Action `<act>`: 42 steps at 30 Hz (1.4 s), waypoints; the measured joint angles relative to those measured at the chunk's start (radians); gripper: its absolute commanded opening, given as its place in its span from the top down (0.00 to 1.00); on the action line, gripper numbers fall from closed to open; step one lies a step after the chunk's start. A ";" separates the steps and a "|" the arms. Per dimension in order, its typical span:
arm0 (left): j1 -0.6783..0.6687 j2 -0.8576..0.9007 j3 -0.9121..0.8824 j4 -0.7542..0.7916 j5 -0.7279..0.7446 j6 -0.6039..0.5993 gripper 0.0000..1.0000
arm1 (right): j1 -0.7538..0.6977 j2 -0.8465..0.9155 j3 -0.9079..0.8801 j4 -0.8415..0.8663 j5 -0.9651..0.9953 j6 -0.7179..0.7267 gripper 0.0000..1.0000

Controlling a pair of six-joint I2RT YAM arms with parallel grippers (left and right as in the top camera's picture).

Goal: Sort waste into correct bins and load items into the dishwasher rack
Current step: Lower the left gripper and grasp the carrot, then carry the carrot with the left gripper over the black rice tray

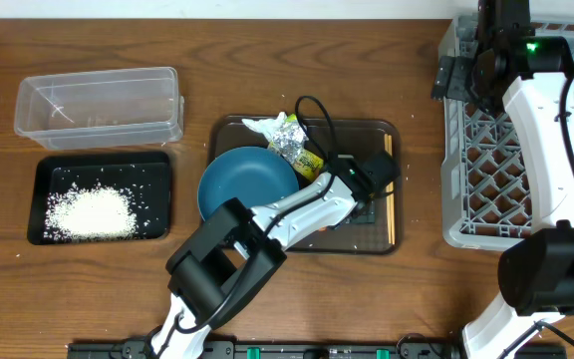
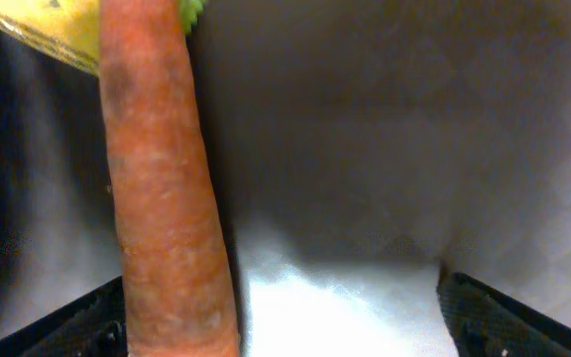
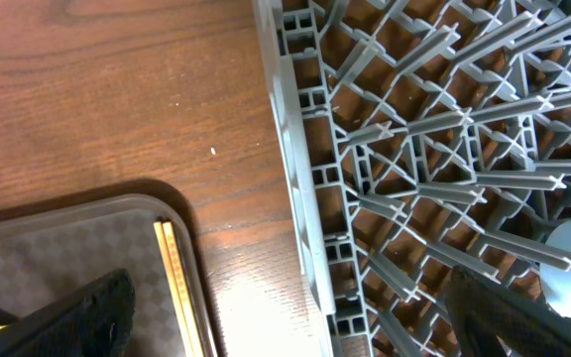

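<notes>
My left gripper (image 2: 287, 327) gapes wide over a small orange carrot stick (image 2: 167, 198). My right gripper (image 3: 295, 327), also wide, overhangs the grey plastic lattice rack (image 3: 434, 129).

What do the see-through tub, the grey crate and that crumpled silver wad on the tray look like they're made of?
Tub: probably clear, glossy plastic; the table shows through its walls.
Crate: matte grey moulded plastic, going by its ribbed lattice.
Wad: likely metal foil, silver with sharp, shiny creases.
</notes>
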 measured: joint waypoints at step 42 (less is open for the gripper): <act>0.002 -0.081 -0.006 -0.013 -0.037 0.035 0.73 | 0.000 0.000 0.000 0.000 0.000 0.000 0.01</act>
